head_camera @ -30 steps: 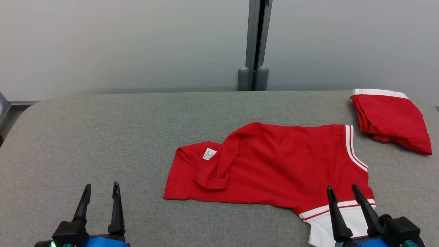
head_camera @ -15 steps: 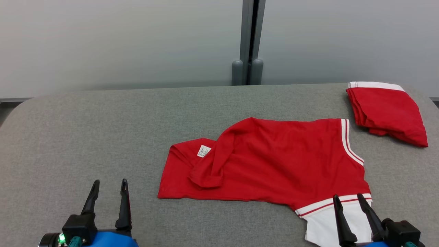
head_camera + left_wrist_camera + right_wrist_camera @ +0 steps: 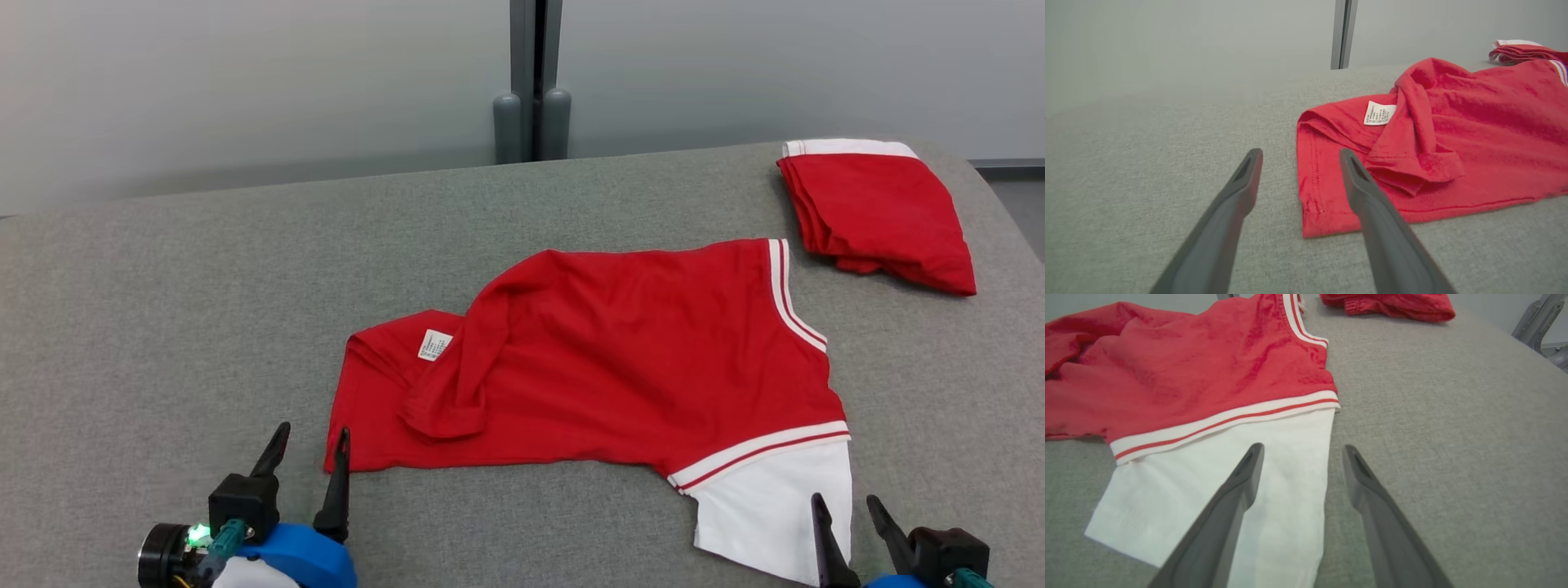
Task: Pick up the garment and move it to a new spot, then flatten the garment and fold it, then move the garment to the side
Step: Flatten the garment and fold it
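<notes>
A red garment point(image 3: 620, 359) with white trim and a white sleeve point(image 3: 767, 506) lies partly rumpled in the middle of the grey table point(image 3: 163, 310); its left part is folded over, showing a white label point(image 3: 434, 344). My left gripper point(image 3: 313, 433) stands open at the garment's near left corner, nothing between its fingers. The left wrist view has that corner point(image 3: 1314, 220) just ahead of the open left gripper point(image 3: 1300, 153). My right gripper point(image 3: 846, 500) is open by the sleeve's right edge. In the right wrist view the right gripper point(image 3: 1302, 448) straddles that sleeve edge point(image 3: 1327, 465), the garment's red body point(image 3: 1200, 367) beyond.
A second red garment point(image 3: 878, 212), folded, with a white band, rests at the table's far right corner and shows in the wrist views point(image 3: 1519, 51) point(image 3: 1388, 304). A grey post point(image 3: 535, 82) stands behind the table against the pale wall. The table's left third is bare cloth.
The head camera has swung, shifting the whole picture left and up. My left gripper has come closer to the garment's near left corner. My right gripper sits lower in view, by the sleeve.
</notes>
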### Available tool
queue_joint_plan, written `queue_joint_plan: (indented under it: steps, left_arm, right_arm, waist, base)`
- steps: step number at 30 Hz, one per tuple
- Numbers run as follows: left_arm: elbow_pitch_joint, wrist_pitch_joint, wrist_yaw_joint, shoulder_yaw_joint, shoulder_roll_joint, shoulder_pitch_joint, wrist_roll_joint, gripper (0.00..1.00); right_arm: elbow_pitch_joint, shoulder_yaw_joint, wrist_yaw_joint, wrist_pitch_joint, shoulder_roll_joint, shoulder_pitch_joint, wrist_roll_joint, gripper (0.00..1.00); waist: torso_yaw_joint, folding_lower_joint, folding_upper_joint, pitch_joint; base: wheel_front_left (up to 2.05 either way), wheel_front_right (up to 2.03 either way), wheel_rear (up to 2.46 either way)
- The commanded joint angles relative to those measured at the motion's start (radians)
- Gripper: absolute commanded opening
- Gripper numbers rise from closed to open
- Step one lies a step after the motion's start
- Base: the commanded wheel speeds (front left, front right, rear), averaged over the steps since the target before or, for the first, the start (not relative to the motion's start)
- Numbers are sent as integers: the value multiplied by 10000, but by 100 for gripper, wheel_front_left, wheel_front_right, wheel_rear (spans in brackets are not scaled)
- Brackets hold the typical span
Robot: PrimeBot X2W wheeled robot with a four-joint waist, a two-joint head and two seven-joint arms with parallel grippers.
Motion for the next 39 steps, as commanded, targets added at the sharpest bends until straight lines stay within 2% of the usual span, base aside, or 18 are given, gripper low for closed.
queue_joint_plan:
  steps: [1, 12, 25, 31, 36, 37, 38, 39]
  left_arm:
    - [318, -24, -21, -150, 113, -181, -97, 100]
    - [1945, -24, -23, -901, 246, -820, -823, 100]
    - [2952, -19, -24, -1364, 41, -1135, -1899, 100]
    - [3181, -21, -24, -1626, 26, -1474, -2376, 100]
    - [3383, -20, -24, -1738, 52, -1665, -2643, 100]
    - [3425, -20, -24, -1777, 43, -1689, -2718, 87]
    - [3474, -20, -24, -1814, 33, -1734, -2787, 40]
    - [3505, -20, -24, -1841, 31, -1806, -2855, 17]
  right_arm:
    - [236, 49, 1, 1, -21, -179, 100, 100]
    - [1532, 667, 1, 28, -18, -625, 519, 100]
    - [2327, 2003, 16, 35, 61, -811, 1562, 100]
    - [2561, 1810, -2, 2, -257, -938, 1411, 100]
    - [2904, 1897, -8, 280, -189, -963, 1460, 100]
    - [2951, 1969, -7, 338, -161, -966, 1540, 100]
    - [2993, 2072, -5, 376, -122, -998, 1588, 83]
    - [3013, 2167, 3, 373, -94, -1031, 1668, 45]
  waist:
    - [-73, -1, -1, 53]
    - [-369, -1, -1, 347]
    - [-477, -1, -1, 199]
    - [-479, -1, -1, 244]
    - [-481, -1, -1, 247]
    - [-471, -1, -1, 245]
    - [-459, -1, -1, 244]
    - [-449, -1, -1, 242]
  base:
    - [0, 0, 0]
    - [0, 0, 0]
    - [0, 0, 0]
    - [0, 0, 0]
    - [0, 0, 0]
    - [0, 0, 0]
    - [0, 0, 0]
    - [0, 0, 0]
